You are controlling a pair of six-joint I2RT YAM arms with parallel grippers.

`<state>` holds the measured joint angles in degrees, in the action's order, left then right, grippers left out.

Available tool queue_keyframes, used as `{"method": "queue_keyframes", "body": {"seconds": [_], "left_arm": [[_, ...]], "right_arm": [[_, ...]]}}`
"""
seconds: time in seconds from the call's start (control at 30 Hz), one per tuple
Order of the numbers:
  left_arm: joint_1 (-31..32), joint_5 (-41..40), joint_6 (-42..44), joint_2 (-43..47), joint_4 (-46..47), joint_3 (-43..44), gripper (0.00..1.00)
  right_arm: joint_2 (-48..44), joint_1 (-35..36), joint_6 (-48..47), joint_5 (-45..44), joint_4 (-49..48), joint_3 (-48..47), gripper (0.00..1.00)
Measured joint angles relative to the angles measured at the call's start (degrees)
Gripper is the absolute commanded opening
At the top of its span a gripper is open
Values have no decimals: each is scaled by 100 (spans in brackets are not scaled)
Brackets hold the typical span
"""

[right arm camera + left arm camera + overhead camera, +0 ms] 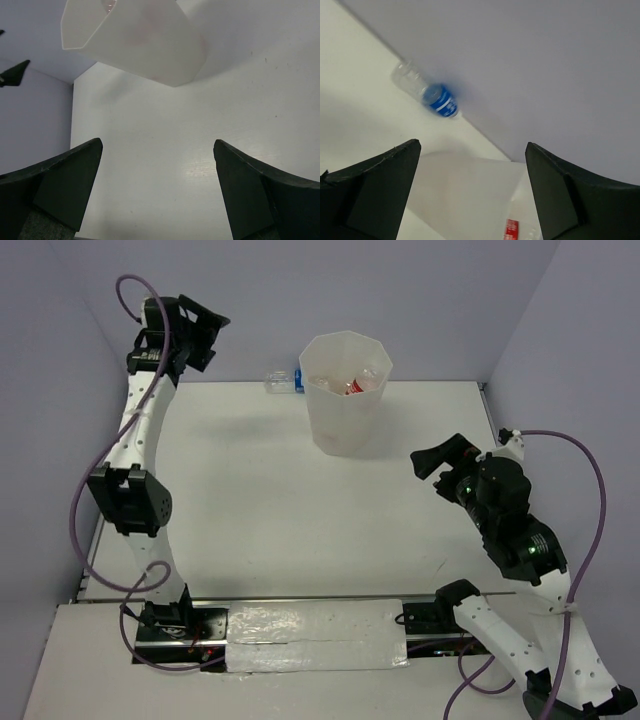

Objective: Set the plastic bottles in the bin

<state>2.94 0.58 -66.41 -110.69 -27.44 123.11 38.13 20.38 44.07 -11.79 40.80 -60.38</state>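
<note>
Translucent white bin (345, 405) upright toward the far middle of the table (250, 500), faceted rim uppermost. Inside it, a jumble of small plastic bottles: a bottle with red label (356, 387) plainly visible through the open top, other clear shapes beside it, exact count impossible to tell. Clear bottle with blue label (283, 379) lying on its side at the far edge of the table, along the foot of the back wall, near the bin on its left and outside it, apparently not touching it. No other bottle visible on the tabletop. Judged from this: most of the job done, one bottle not yet collected and dropped in. Left gripper (472, 144) raised high at the far left corner, fingers spread fully wide with nothing between them, looking down toward that bottle and the bin beyond. Right gripper (158, 142) hovering over the right side of the table, well apart from the bin, fingers likewise spread wide and empty, aimed toward the bin's wall
</note>
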Motion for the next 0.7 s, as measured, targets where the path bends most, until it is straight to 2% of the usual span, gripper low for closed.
{"method": "queue_keyframes", "body": {"seconds": [0.37, 0.53, 0.7], "left_arm": [[63, 861, -1401, -2267, -378, 262, 100], [68, 992, -2020, -2885, -184, 557, 99], [96, 1102, -2516, -3482, 476, 1161, 99]], "right_arm": [[214, 0, -24, -37, 72, -52, 100], [369, 0, -116, -140, 107, -168, 99], [481, 11, -223, -289, 184, -199, 100]]}}
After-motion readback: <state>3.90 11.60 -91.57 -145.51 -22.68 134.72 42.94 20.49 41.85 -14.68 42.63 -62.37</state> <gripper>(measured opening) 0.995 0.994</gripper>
